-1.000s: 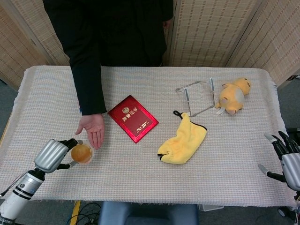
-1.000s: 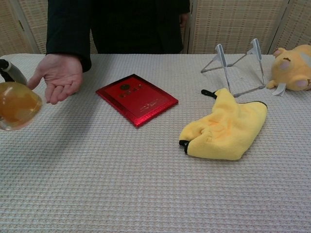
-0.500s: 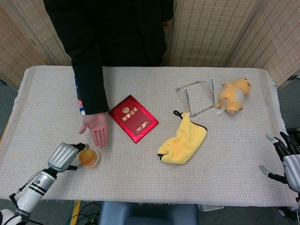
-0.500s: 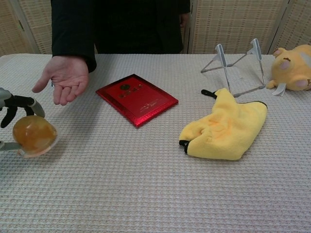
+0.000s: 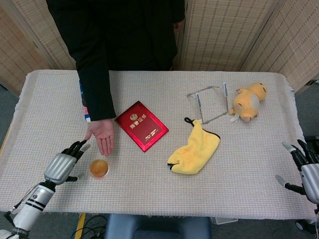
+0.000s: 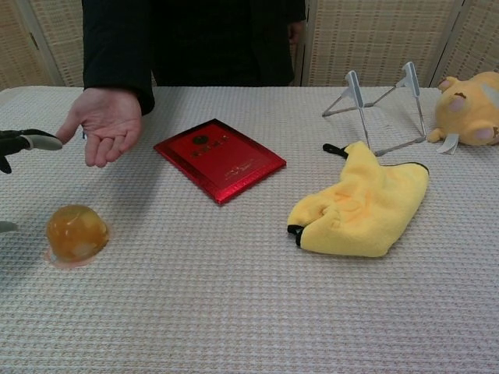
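Woven bamboo screens close off the top of both frames, and below them a table [image 5: 239,169] under a pale, nubby cloth fills the view. At lower left in the head view the left hand [image 5: 61,166] lies with its fingers apart and holds nothing; just to its right, not touching, a small round jelly cup [image 5: 98,168] with a clear amber dome stands on the cloth. In the chest view the cup [image 6: 76,233] sits at lower left, with only dark fingertips [image 6: 35,140] of that hand showing at the left edge. A person's open palm [image 5: 101,134] rests face up just above the cup, the black sleeve running up to the frame's top. Right of it lies a glossy red booklet [image 5: 141,125], flat and turned at an angle. A soft yellow cloth [image 5: 195,151] is crumpled at centre, a bent wire stand [image 5: 212,102] above it, and a plush toy [image 5: 247,101] at upper right. The right hand [image 5: 305,169] hangs off the table's right edge, fingers spread, holding nothing. Bare cloth runs along the bottom edge between the two hands.
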Robot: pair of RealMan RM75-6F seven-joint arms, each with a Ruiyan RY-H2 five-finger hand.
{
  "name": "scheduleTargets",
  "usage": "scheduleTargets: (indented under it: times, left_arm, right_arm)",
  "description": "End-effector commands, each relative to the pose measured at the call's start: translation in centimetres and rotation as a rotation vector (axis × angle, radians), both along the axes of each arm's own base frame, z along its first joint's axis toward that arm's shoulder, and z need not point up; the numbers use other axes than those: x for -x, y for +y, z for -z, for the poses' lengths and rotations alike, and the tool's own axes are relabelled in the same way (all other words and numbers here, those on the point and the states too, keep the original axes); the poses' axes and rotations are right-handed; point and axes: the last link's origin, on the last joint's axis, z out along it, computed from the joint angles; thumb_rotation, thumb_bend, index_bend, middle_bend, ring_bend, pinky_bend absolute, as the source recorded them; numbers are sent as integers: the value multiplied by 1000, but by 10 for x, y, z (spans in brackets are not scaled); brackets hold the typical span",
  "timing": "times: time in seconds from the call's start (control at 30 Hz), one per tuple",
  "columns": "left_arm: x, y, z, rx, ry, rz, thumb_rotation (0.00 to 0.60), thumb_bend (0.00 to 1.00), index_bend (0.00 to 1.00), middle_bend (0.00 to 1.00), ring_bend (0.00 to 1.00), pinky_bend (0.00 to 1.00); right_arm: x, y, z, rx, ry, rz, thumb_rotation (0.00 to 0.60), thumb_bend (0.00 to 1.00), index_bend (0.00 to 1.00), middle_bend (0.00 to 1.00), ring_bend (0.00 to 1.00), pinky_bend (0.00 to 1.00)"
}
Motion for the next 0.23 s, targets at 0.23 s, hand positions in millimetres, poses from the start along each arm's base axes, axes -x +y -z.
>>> scheduleTargets:
  times: [0.23]
  left_arm:
    - [29, -26, -57, -228, -70, -181, 600, 272, 0, 0, 28, 301]
  right_arm:
    - [1, -4, 5, -29, 5, 7, 600, 193, 99, 185, 70, 129]
